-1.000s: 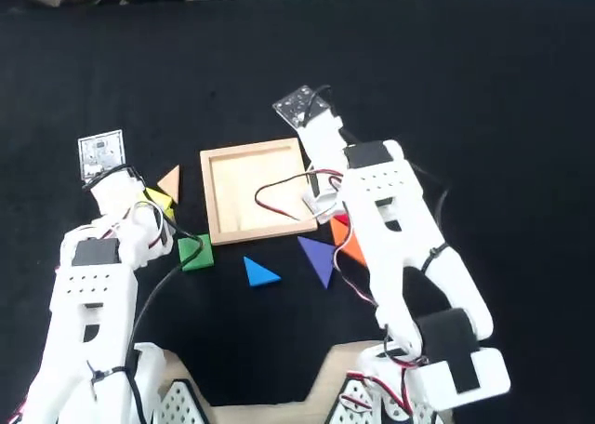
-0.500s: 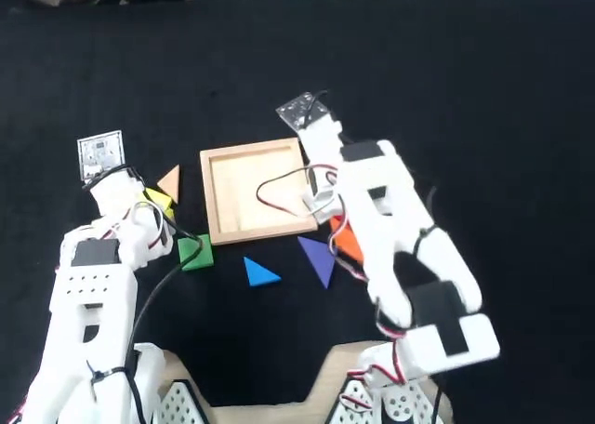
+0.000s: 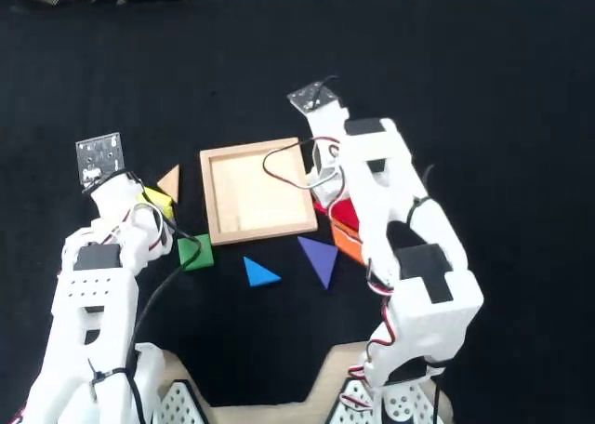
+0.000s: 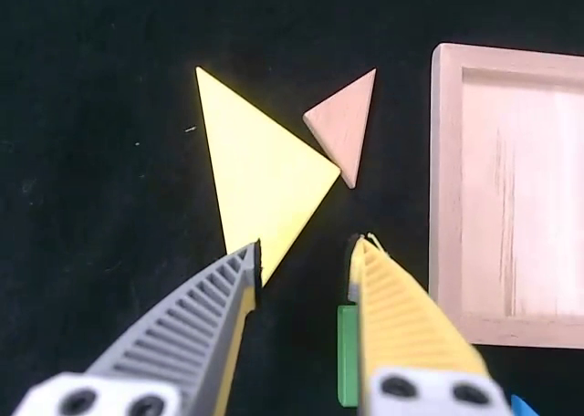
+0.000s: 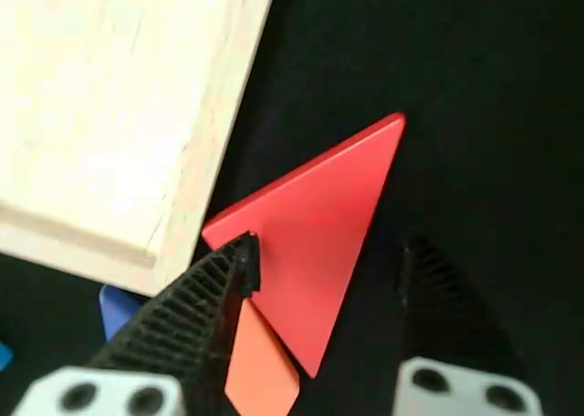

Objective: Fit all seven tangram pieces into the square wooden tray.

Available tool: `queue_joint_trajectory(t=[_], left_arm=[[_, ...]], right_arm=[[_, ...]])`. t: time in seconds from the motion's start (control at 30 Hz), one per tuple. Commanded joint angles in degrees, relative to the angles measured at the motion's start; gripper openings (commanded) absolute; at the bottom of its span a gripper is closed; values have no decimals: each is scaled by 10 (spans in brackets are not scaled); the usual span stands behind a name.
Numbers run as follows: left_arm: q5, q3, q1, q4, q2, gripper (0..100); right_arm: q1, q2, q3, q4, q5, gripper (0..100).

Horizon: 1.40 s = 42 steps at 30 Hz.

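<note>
Arms partly cover the red triangle, orange piece and yellow triangle from above. Seven pieces, including the pale wood triangle, green piece, blue triangle and purple triangle, ring one tray on the bench. Both pincers are spread: the right pincer straddles the red triangle at the tray's right wall, and the left pincer is over the yellow triangle's near corner.

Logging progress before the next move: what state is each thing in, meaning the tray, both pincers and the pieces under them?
wooden tray: empty
left pincer: open, over yellow triangle corner
right pincer: open, astride red triangle
yellow triangle: lying flat, outside tray
red triangle: outside tray, beside its rim, not gripped
</note>
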Motion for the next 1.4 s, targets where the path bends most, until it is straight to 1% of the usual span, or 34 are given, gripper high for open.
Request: queue_joint_trajectory(t=[0.0,0.2,0.4,0.53,0.7,0.83,1.0,1.1,1.2,1.37], left_arm=[[4,-2,-6,-10,-11,170],[4,-1,-6,-10,-11,170],[4,0,-5,-11,-11,170],[4,0,-5,-11,-11,170],[4,1,-5,-11,-11,170],[4,1,-5,-11,-11,170],[4,1,-5,-11,-11,170],[4,0,-5,-11,-11,170],[4,0,-3,-11,-11,170],[4,0,-5,-11,-11,170]], right_arm=[[2,-33,-22,5,-7,248],[-21,-28,1,-10,-25,248],[-52,-80,36,-12,-42,248],[-43,-77,43,-15,-44,248],[-16,-27,19,-16,-42,247],[-17,1,5,-12,-40,247],[-8,2,2,-9,-40,247],[4,-44,3,18,-40,247],[-2,-119,26,36,-40,247],[-40,-190,110,-25,-40,247]])
